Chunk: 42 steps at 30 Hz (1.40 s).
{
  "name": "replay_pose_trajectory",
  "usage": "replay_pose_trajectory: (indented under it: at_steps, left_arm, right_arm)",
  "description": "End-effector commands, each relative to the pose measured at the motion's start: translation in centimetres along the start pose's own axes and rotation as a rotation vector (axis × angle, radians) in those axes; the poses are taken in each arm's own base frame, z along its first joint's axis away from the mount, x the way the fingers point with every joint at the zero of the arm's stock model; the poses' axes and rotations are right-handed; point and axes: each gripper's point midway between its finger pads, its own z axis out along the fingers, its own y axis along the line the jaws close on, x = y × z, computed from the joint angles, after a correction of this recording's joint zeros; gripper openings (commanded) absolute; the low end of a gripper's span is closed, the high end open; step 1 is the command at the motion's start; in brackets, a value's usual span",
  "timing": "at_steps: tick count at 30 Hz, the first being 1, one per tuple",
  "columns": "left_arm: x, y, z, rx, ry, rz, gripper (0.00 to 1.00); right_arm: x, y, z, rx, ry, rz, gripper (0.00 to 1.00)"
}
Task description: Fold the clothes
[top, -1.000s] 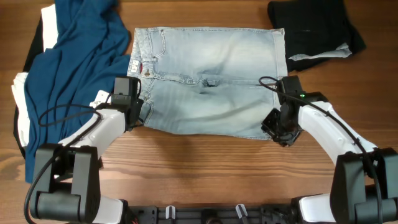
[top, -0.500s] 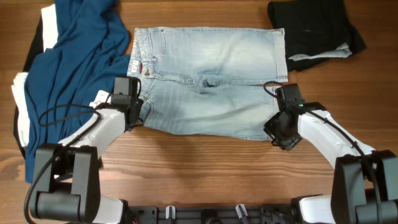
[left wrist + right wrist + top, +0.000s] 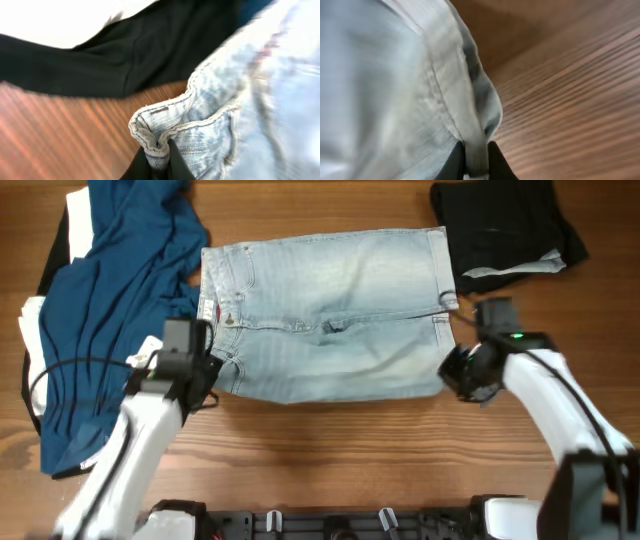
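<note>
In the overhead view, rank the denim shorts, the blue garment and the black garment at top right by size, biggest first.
Denim shorts and blue garment: too close to rank; the blue one is bunched and cropped.
Then the black garment, clearly smallest.

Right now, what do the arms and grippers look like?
Both have white links and black wrist blocks. Black cables loop along the left arm and right arm; a green light glows on the right wrist. Left gripper and right gripper have black fingers.
</note>
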Motion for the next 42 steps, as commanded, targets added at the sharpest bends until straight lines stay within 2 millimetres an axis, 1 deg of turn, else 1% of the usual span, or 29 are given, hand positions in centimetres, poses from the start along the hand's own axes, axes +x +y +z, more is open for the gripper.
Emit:
replay_pose_trajectory:
  at_steps: [1, 2, 3, 4, 7, 8, 9, 10, 13, 15, 16, 18, 20, 22, 24, 26, 28, 30, 33, 35, 38, 40, 42]
  left_arm:
    - [-0.6, 0.4, -4.1, 0.098, -0.039, 0.02, 0.04]
    - [-0.4, 0.6, -4.9, 0.115, -0.036, 0.018, 0.04]
    - [-0.2, 0.9, -5.7, 0.132, -0.03, 0.017, 0.04]
    - [0.2, 1.3, -6.5, 0.147, -0.023, 0.017, 0.04]
    - [1.1, 2.7, -8.0, 0.163, 0.002, 0.018, 0.04]
    - [1.4, 3.0, -8.4, 0.165, 0.013, 0.019, 0.04]
    - [2.0, 3.7, -8.9, 0.168, 0.035, 0.022, 0.04]
    - [2.5, 4.3, -9.2, 0.166, 0.049, 0.023, 0.04]
    - [3.1, 5.9, -9.6, 0.129, 0.065, 0.027, 0.04]
    - [3.4, 6.6, -9.5, 0.099, 0.075, 0.03, 0.04]
    - [3.3, 6.8, -9.4, 0.087, 0.069, 0.03, 0.04]
    - [2.4, 6.7, -9.1, 0.068, 0.026, 0.029, 0.04]
    - [1.2, 6.3, -8.8, 0.06, -0.03, 0.024, 0.04]
    - [-0.5, 5.2, -8.4, 0.066, -0.107, 0.015, 0.04]
    - [-2.1, 3.4, -7.6, 0.084, -0.173, 0.002, 0.04]
    - [-3.1, 1.8, -6.4, 0.088, -0.2, -0.004, 0.04]
    - [-3.4, 0.6, -4.6, 0.076, -0.196, -0.001, 0.04]
    - [-3.4, -0.2, -2.8, 0.052, -0.185, 0.005, 0.04]
    - [-3.6, -1.6, 0.3, 0.039, -0.182, 0.008, 0.04]
    - [-4.1, -3.1, 1.4, 0.078, -0.201, -0.002, 0.04]
    - [-4.8, -4.5, 1.6, 0.125, -0.228, -0.015, 0.04]
    - [-5.3, -4.7, 1.4, 0.134, -0.255, -0.022, 0.04]
    - [-5.9, -4.7, 1.5, 0.125, -0.289, -0.029, 0.04]
  right_arm:
    - [-2.8, 0.5, -7.4, -0.102, -0.171, -0.069, 0.04]
    - [-2.9, 0.1, -8.9, -0.111, -0.2, -0.071, 0.02]
    - [-2.9, -0.2, -9.9, -0.117, -0.22, -0.073, 0.04]
    - [-2.8, -0.8, -11.7, -0.125, -0.258, -0.069, 0.04]
    - [-1.9, -1.7, -14.5, -0.15, -0.309, -0.077, 0.04]
    - [-1.6, -1.9, -15.0, -0.152, -0.315, -0.082, 0.04]
    - [-0.9, -2.3, -15.7, -0.154, -0.322, -0.098, 0.04]
    - [-0.5, -2.4, -16.1, -0.154, -0.328, -0.112, 0.04]
    - [-0.6, -2.3, -16.1, -0.152, -0.333, -0.134, 0.04]
    - [-1.5, -2.0, -15.4, -0.147, -0.325, -0.143, 0.04]
    - [-2.3, -1.8, -14.8, -0.142, -0.318, -0.153, 0.04]
    - [-4.0, -1.3, -13.2, -0.131, -0.292, -0.153, 0.04]
    - [-5.4, -0.9, -11.4, -0.124, -0.266, -0.151, 0.04]
    - [-6.9, 0.2, -9.3, -0.15, -0.237, -0.18, 0.04]
    - [-8.5, 1.6, -7.3, -0.202, -0.218, -0.217, 0.04]
    - [-9.8, 2.5, -6.0, -0.217, -0.232, -0.229, 0.04]
    - [-11.2, 4.0, -4.9, -0.239, -0.269, -0.262, 0.04]
    - [-12.0, 5.3, -4.5, -0.26, -0.301, -0.292, 0.04]
    - [-12.8, 8.0, -4.1, -0.304, -0.358, -0.353, 0.04]
    - [-13.1, 10.1, -3.6, -0.328, -0.393, -0.4, 0.04]
    - [-13.4, 11.8, -2.3, -0.319, -0.424, -0.407, 0.04]
    - [-13.5, 12.6, -1.6, -0.332, -0.431, -0.405, 0.04]
    - [-14.0, 13.0, -0.4, -0.34, -0.431, -0.39, 0.04]
